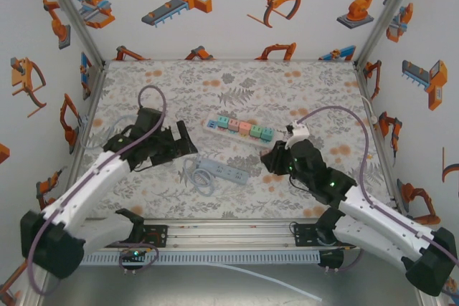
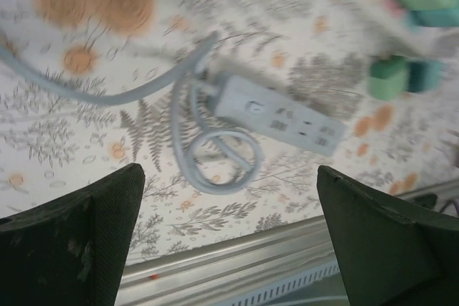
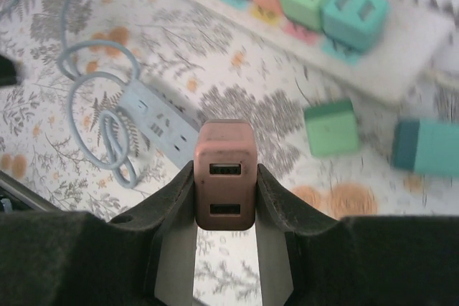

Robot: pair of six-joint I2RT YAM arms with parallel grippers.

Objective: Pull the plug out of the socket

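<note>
The rose-brown plastic charger plug, lower centre of the right wrist view, looks smooth and semi-matt. It sits between the black, matt, rubbery pads of the right gripper. The left gripper has dark fingers with a rough, woven-looking grain. The pale blue plastic power strip is smooth with a slight sheen. The floral-printed table cover looks matt. The ribbed silver metal rail, low in the top view, has a dull shine.

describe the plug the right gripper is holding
The pink plug is a rounded block that looks like matte plastic, with two rectangular USB-style slots stacked on the face toward the wrist camera. The right gripper pinches it by its two sides, dark fingers against each. It is held clear of the white power strip.
</note>
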